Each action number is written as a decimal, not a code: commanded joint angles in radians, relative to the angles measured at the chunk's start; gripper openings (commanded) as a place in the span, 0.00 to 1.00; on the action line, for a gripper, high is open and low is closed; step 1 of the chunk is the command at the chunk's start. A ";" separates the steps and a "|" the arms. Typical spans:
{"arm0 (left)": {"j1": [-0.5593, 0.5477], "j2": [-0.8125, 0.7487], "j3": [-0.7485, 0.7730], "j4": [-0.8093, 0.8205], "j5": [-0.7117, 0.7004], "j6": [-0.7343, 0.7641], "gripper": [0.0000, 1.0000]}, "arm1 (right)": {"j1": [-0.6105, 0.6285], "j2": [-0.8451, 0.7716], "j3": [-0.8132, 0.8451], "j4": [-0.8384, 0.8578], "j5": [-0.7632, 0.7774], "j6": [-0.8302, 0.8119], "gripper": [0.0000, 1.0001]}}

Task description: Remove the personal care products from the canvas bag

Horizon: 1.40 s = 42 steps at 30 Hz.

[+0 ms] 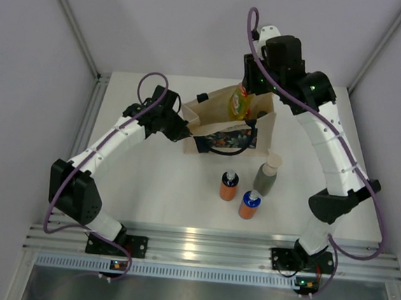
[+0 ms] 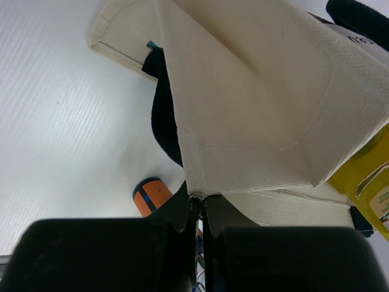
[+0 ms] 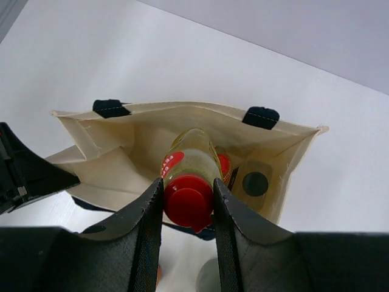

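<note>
The beige canvas bag [image 1: 218, 106] stands open at the table's back middle, its floral panel facing me. My left gripper [image 1: 182, 131] is shut on the bag's left rim [image 2: 200, 193]. My right gripper [image 1: 248, 84] is shut on the red cap [image 3: 187, 204] of a yellow bottle [image 1: 240, 101], holding it upright above the bag's mouth. Inside the bag I see a second red-capped bottle [image 3: 223, 164] and a pale bottle with a dark cap [image 3: 254, 183]. Two orange bottles [image 1: 229, 185] [image 1: 250, 205] and the grey-green bottle [image 1: 267, 174] stand on the table in front of the bag.
The white table [image 1: 148, 180] ends at a metal rail [image 1: 198, 252] along the near side. Grey walls close in the left, right and back. An orange bottle also shows in the left wrist view [image 2: 153, 196].
</note>
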 commanded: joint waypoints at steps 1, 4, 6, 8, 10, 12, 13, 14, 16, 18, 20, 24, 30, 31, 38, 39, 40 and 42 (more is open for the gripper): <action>-0.009 0.018 -0.004 -0.013 0.074 0.002 0.00 | 0.013 -0.105 0.086 0.058 0.028 -0.017 0.00; -0.008 0.019 -0.004 -0.013 0.074 0.002 0.00 | 0.013 -0.124 0.092 0.052 0.034 -0.012 0.00; -0.009 0.021 -0.004 -0.014 0.074 0.002 0.00 | 0.013 -0.141 0.090 0.052 0.043 -0.012 0.00; -0.009 0.021 -0.004 -0.014 0.075 0.004 0.00 | 0.013 -0.156 0.095 0.052 0.049 -0.011 0.00; -0.009 0.022 -0.004 -0.013 0.074 0.004 0.00 | 0.014 -0.165 0.101 0.052 0.059 -0.009 0.00; -0.009 0.024 -0.004 -0.014 0.074 0.004 0.00 | 0.013 -0.179 0.113 0.052 0.068 -0.008 0.00; -0.009 0.024 -0.006 -0.014 0.072 0.004 0.00 | 0.013 -0.182 0.118 0.053 0.071 -0.009 0.00; -0.009 0.025 -0.006 -0.013 0.072 0.004 0.00 | 0.014 -0.185 0.122 0.052 0.075 -0.009 0.00; -0.009 0.025 -0.006 -0.014 0.071 0.004 0.00 | 0.013 -0.196 0.133 0.052 0.091 -0.009 0.00; -0.009 0.027 -0.006 -0.014 0.072 0.004 0.00 | 0.013 -0.207 0.136 0.052 0.103 -0.017 0.00; -0.009 0.027 -0.006 -0.014 0.072 0.004 0.00 | 0.010 -0.216 0.130 0.048 0.112 -0.023 0.00; -0.008 0.024 -0.007 -0.014 0.074 0.004 0.00 | 0.010 -0.230 0.124 0.035 0.150 -0.028 0.00; -0.009 0.022 -0.009 -0.014 0.074 0.004 0.00 | -0.015 -0.279 0.040 0.035 0.191 -0.023 0.00; -0.008 0.022 -0.007 -0.014 0.072 0.004 0.00 | -0.028 -0.285 0.023 0.035 0.191 -0.020 0.00; -0.009 0.027 -0.007 -0.013 0.075 0.007 0.00 | -0.084 -0.361 -0.104 0.058 0.224 -0.017 0.00; -0.009 0.028 -0.007 -0.013 0.077 0.007 0.00 | -0.105 -0.372 -0.146 0.068 0.220 -0.016 0.00; -0.009 0.028 -0.006 -0.013 0.077 0.007 0.00 | -0.114 -0.383 -0.166 0.096 0.220 -0.016 0.00; -0.009 0.030 -0.003 -0.014 0.078 0.010 0.00 | -0.133 -0.418 -0.227 0.119 0.220 -0.012 0.00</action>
